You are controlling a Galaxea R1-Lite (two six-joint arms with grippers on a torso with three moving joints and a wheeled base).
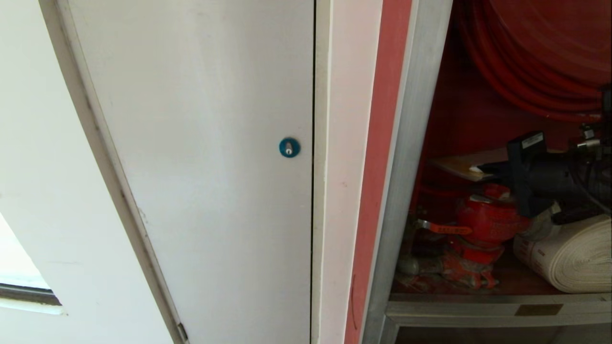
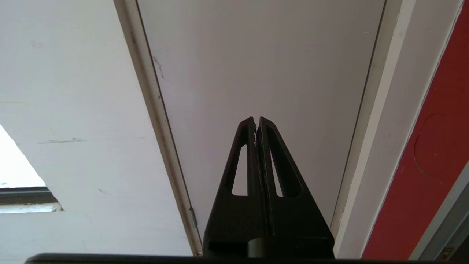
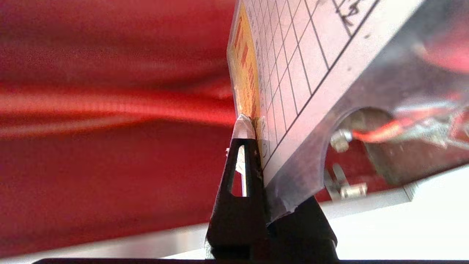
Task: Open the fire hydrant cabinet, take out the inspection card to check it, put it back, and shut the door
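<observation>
Right gripper (image 3: 256,128) reaching level into the fire hydrant cabinet (image 1: 411,157), fingers clamped on the inspection card (image 3: 293,66), left gripper (image 2: 257,123) parked, fingers pressed together.

Right arm enters at the right edge of the head view, reaching toward frame centre; right gripper (image 1: 480,168) has its fingers pressed together on a sheet edge. Left gripper (image 2: 257,121), centre of its wrist view, fingers together, holding nothing.

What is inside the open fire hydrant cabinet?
Inside the fire hydrant cabinet: red hose reel, red valve, white rolled hose, and the right end effector gripping the inspection card. The arm covers the right side.
</observation>
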